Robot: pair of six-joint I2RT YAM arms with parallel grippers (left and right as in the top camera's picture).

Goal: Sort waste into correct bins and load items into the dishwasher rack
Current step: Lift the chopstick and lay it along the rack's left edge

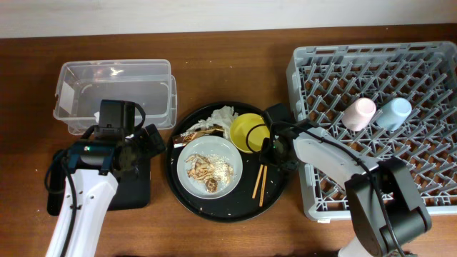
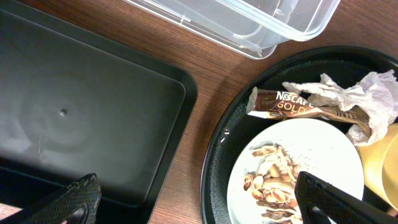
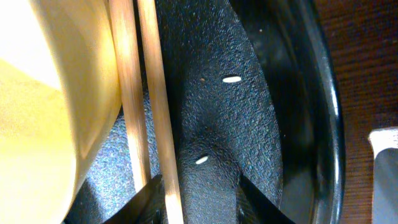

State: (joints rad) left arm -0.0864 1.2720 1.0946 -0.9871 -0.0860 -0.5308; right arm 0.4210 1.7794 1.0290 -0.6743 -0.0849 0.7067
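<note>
At the left of the overhead view, the left arm point(image 1: 86, 185) hangs over the flat black tray point(image 2: 74, 93), just below the clear box point(image 1: 114, 89). The left jaws are wide open and hold nothing.

In the middle of the desk point(image 1: 178, 239) is the round black tray point(image 1: 246, 201). The wrapper point(image 2: 292, 106) and the tissue point(image 2: 360, 93) lie in it, above the plate point(image 1: 232, 178).

A bit more to the right lie the chopsticks point(image 1: 259, 184), just right of the plate and close beside the yellow bowl point(image 1: 246, 128). Their long way runs up and down the frame, leaning a little.

The right arm point(image 1: 335, 160) is much nearer to them; it sits right over their top end. In the right wrist view the right jaws are open. One stick runs between the two fingers. The other stick is at the left finger, and I cannot tell if it is inside. I think the jaws only need to close.

At the far right is the rack point(image 1: 400, 143), where the pink cup point(image 1: 358, 113) and blue cup point(image 1: 394, 113) sit.
</note>
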